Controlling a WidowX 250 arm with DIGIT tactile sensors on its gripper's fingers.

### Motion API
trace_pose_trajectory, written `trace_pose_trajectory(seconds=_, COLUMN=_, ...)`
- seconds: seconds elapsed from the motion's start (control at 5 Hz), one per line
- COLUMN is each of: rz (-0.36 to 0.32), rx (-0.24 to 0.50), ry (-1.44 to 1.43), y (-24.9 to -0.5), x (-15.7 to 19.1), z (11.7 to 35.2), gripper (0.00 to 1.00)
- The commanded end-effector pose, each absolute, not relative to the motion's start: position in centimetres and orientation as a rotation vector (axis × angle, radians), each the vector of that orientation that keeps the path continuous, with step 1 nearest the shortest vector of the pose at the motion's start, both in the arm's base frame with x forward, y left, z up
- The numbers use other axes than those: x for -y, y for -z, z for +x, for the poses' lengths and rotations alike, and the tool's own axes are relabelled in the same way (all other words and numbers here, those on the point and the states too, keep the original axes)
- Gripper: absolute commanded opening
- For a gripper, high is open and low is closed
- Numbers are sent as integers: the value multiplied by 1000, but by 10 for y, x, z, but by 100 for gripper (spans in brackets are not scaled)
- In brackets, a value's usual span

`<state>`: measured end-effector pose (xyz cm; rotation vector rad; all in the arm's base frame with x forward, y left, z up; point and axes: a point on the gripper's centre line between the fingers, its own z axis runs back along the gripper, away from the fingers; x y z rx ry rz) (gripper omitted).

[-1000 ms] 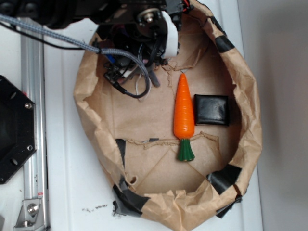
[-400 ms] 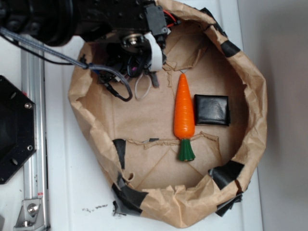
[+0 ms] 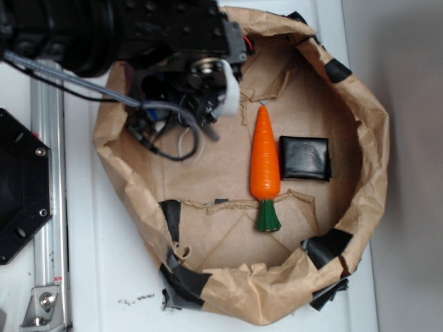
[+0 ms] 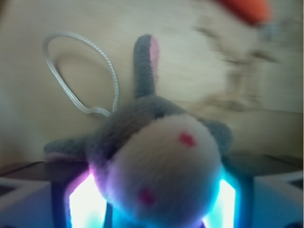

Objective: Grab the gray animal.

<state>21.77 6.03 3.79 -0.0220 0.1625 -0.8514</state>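
The gray animal (image 4: pixel 159 175) fills the wrist view: pale face with two red eyes, gray ears, one upright pink-lined ear and a white string loop (image 4: pixel 78 71). It sits between the two lit pads of my gripper (image 4: pixel 152 202), which is shut on it. In the exterior view my gripper (image 3: pixel 197 114) is at the upper left inside the paper bag (image 3: pixel 367 138). The arm hides the animal there. Only the string loop (image 3: pixel 185 146) and a gray ear tip (image 3: pixel 212 131) stick out below it.
An orange plastic carrot (image 3: pixel 264 159) lies in the bag's middle, with a black square pouch (image 3: pixel 304 158) just to its right. The bag's crumpled walls ring the gripper closely on the left. A metal rail (image 3: pixel 48 207) and a black plate (image 3: pixel 21 187) stand at the left.
The arm has moved left and a little down the image, the string loop going with it. The bag's left wall has shifted left.
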Motion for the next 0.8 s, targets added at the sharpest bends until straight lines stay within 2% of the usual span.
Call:
trace_pose_trajectory(seconds=0.0, rz=-55, rx=122, ry=456, y=-149, x=3, z=240, gripper=0)
trace_pose_trajectory(seconds=0.2, rz=-99, rx=295, ry=213, y=-166, x=7, z=245, gripper=0)
trace_pose_trajectory(seconds=0.4, rz=-84, rx=300, ry=-11, y=-167, x=0, z=261, gripper=0)
trace_pose_trajectory(seconds=0.6, rz=-74, rx=284, ry=-60, y=-164, x=-6, z=267, gripper=0)
